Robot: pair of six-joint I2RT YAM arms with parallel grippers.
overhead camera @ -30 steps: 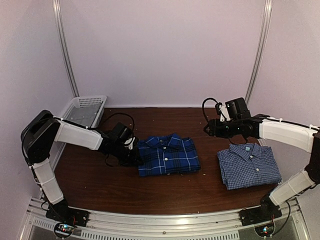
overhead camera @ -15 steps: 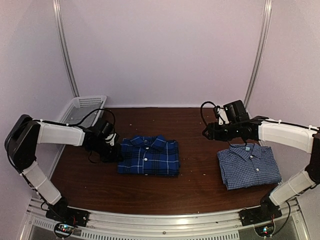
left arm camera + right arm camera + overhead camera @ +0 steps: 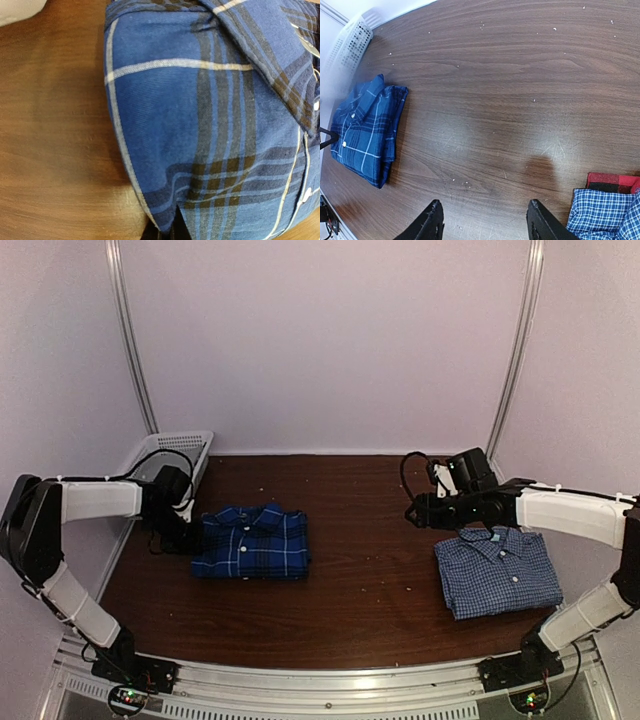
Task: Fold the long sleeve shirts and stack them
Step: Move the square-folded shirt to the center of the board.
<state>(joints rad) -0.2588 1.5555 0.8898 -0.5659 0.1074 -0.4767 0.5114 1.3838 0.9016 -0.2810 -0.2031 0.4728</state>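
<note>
Nearest to me, on my right side of the brown wooden table [image 3: 350,615], the paler blue-and-white small-check shirt [image 3: 497,571] lies folded into a neat rectangle, collar at its far edge and button front up. In my right wrist view, a strip of red-and-black checked cloth [image 3: 612,181] shows right against that shirt's collar end; I cannot tell what it belongs to.

My right gripper [image 3: 485,222] hangs just past the shirt's far left corner, above bare wood. Its two black fingers [image 3: 432,222] stand well apart, and nothing is between them.

Across the table on my left, the dark royal-blue plaid shirt [image 3: 252,542] also lies folded flat, collar at its far edge. It is well apart from the paler shirt, with open tabletop between them.

My left gripper [image 3: 188,536] is at the plaid shirt's left edge, low to the table. Its fingers are pressed together on the cloth: in my left wrist view the fold of plaid fills most of the frame and runs down into the dark fingertips at the bottom.

Farthest back, in the left corner against the wall, sits a white mesh basket [image 3: 172,453].
</note>
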